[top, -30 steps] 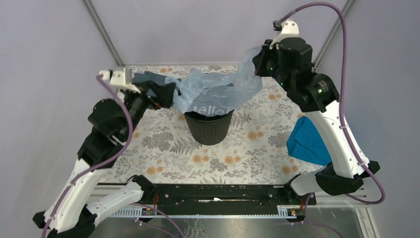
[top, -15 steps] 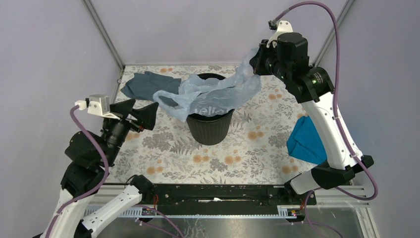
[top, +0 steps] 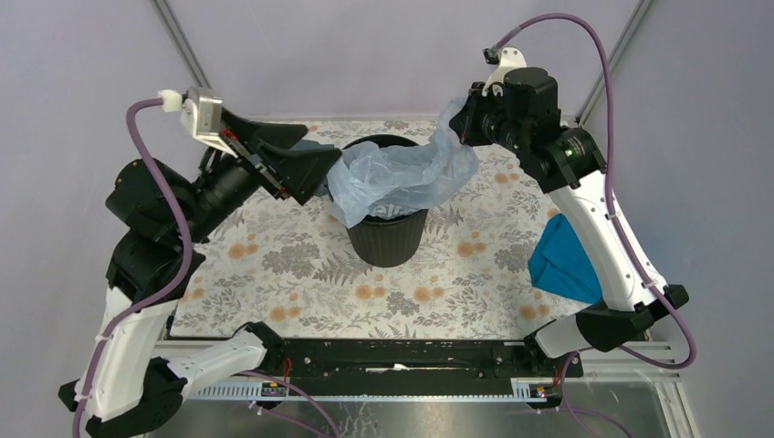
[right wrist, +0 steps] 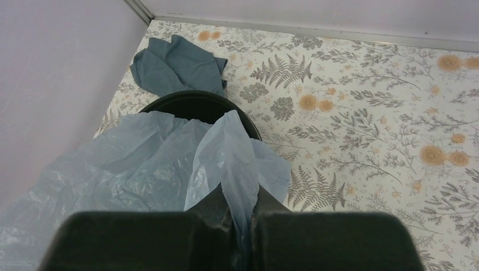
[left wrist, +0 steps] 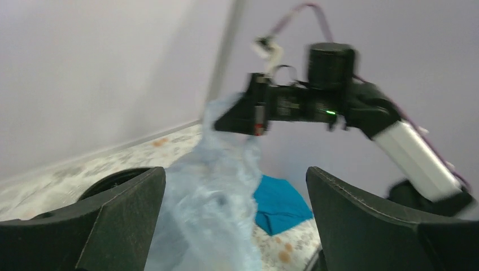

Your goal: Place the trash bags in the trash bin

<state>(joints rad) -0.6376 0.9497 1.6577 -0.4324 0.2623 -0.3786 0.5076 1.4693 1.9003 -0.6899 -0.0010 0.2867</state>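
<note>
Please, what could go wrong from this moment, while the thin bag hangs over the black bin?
1. The right gripper pinches only one twisted corner of the trash bag; the thin plastic may slip out or tear.
2. Much of the bag drapes over the front rim of the trash bin, so it may slide off outside.
3. The open left gripper is well above the rim, but a push could tip the bin.
</note>
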